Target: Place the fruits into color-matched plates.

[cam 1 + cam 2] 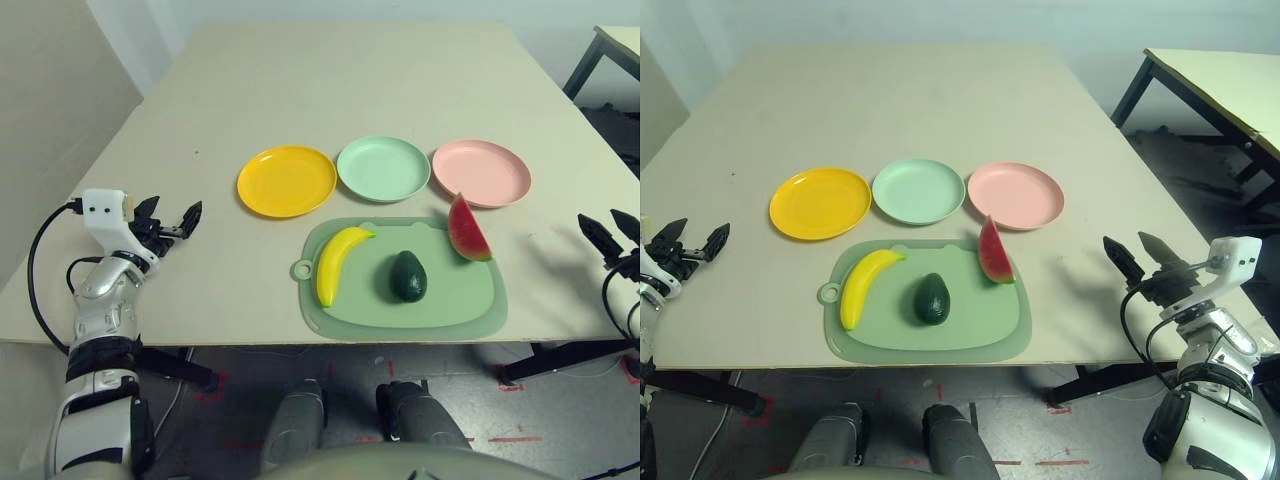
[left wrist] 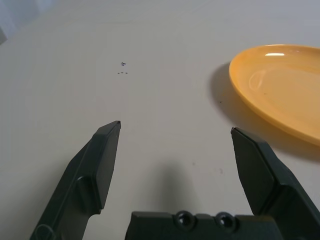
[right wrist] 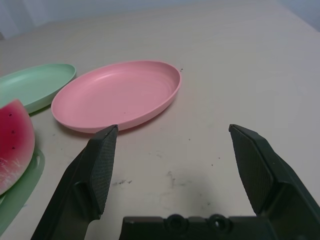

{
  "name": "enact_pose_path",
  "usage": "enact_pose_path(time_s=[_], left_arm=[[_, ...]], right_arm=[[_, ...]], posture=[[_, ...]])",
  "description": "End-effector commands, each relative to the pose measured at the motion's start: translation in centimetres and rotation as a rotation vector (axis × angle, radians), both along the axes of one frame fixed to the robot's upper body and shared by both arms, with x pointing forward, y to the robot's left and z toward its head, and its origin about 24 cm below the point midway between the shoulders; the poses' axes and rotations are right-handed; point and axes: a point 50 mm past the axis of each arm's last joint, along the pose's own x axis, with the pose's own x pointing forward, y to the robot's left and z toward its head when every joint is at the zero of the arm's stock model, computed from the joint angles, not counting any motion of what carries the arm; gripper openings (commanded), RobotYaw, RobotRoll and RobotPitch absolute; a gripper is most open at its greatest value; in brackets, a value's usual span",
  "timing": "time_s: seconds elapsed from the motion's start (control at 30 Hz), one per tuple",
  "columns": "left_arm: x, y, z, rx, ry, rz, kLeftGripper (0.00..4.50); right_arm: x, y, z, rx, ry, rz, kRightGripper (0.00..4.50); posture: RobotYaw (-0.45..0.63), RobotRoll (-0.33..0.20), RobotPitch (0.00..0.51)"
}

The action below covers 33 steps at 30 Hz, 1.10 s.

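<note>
Two grippers, left (image 1: 173, 218) and right (image 1: 1137, 252), hover low over the surface (image 1: 330, 90) edges. Fingers spread, holding nothing. Fruits sit on the mat (image 1: 460, 300).

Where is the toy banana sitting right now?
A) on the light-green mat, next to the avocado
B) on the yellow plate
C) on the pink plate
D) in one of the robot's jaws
A: the banana lies on the light-green mat beside the avocado, while the yellow plate holds nothing.
</note>
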Motion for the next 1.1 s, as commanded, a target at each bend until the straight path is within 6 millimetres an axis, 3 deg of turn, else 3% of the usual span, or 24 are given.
enact_pose_path(time_s=[0.03, 0.3, 0.47, 0.73, 0.8, 0.97, 1.1], left_arm=[[0.6, -0.3, 0.2, 0.016, 0.015, -0.019, 4.5], [0.1, 0.2, 0.2, 0.018, 0.022, -0.027, 4.5], [-0.7, 0.8, 0.0, 0.01, 0.026, -0.007, 4.5], [-0.8, 1.0, -0.1, -0.008, 0.021, -0.017, 4.5], [-0.8, 0.0, 0.3, 0.015, 0.014, -0.184, 4.5], [-2.7, -3.7, 2.1, 0.034, 0.063, -0.878, 4.5], [-3.0, -4.3, 2.6, 0.082, 0.145, -1.111, 4.5]], right_arm=[[-0.6, -0.5, 0.0, 0.004, -0.017, -0.028, 4.46], [-0.7, 0.0, -0.9, 0.006, 0.021, -0.016, 4.46], [-0.8, -0.4, -0.9, 0.002, 0.049, -0.047, 4.46], [-1.0, -2.5, 0.3, -0.049, 0.075, -0.27, 4.46], [-0.8, -2.9, 0.9, -0.125, 0.1, -0.31, 4.46], [-0.3, -2.7, 3.4, -0.524, 0.18, -0.161, 4.46], [-0.1, -2.0, 6.8, -0.814, 0.169, 0.066, 4.46]], posture=[[0.07, 0.0, 0.111], [0.09, 0.0, 0.145], [0.08, 0.0, 0.138], [0.05, 0.0, 0.126], [0.04, 0.0, 0.125], [0.0, 0.0, 0.118], [-0.03, 0.0, 0.113]])
